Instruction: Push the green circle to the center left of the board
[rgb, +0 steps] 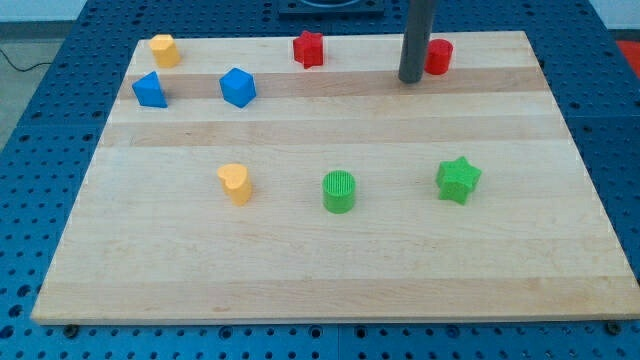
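Green circle (339, 191) fully exposed, red cylinder (440, 56) partly behind my tip (411, 79)

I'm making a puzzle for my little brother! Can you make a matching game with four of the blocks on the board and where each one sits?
Things:
1. green circle
2. green star
3. red star
4. yellow heart

Places:
A. near the view's top, left of my tip
B. in the lower row, furthest toward the view's right
C. in the lower row, furthest toward the view's left
D. in the lower row, in the middle of its three blocks

Right pairs: 1-D, 2-B, 3-A, 4-C
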